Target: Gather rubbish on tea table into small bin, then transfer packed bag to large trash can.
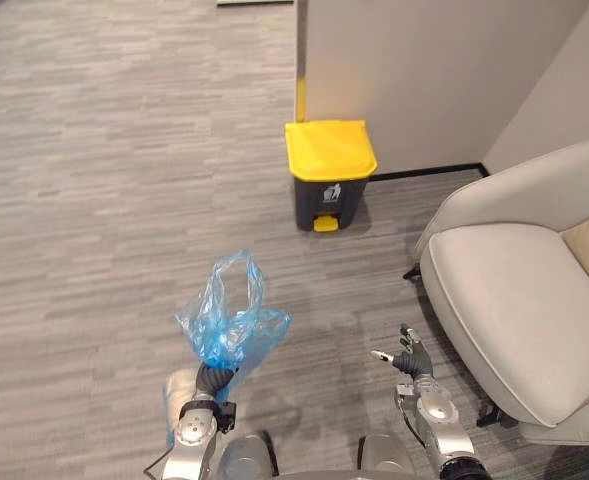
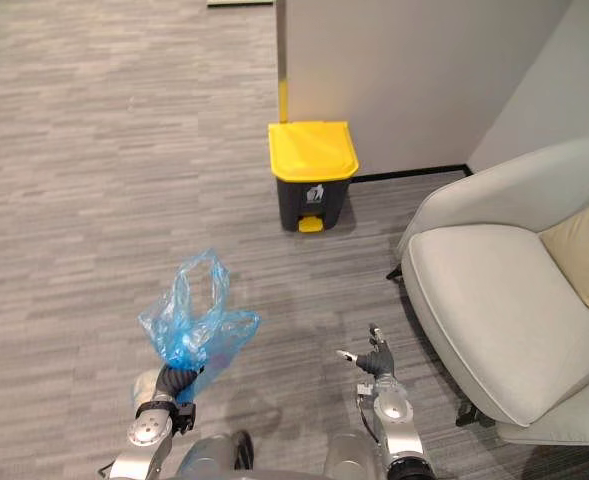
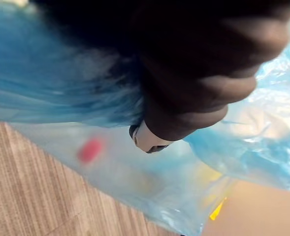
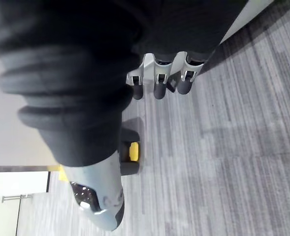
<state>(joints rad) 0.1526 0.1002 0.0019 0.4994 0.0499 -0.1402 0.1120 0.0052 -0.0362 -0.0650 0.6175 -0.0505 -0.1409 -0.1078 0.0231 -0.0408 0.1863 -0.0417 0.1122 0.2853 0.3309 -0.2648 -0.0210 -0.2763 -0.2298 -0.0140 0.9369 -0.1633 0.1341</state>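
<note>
Blue plastic is bunching over the left hand [image 1: 212, 379], so I cannot tell how tightly it is closing. The thin translucent blue rubbish bag [image 1: 232, 322] is riding on it above the grey carpet floor [image 1: 94, 200], loops sticking up, a red scrap [image 3: 90, 150] showing through. It is likely handling light, floppy, slippery and tear-prone, so gripping the gathered neck looks best. The right hand [image 1: 411, 357] is hanging relaxed, empty. The dark grey pedal bin with yellow lid [image 1: 330, 172] is standing well ahead.

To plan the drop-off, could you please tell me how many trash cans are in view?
1. The yellow-lidded trash can stands on the carpet by the wall corner, left of the armchair. The armchair might hide another behind it.
</note>
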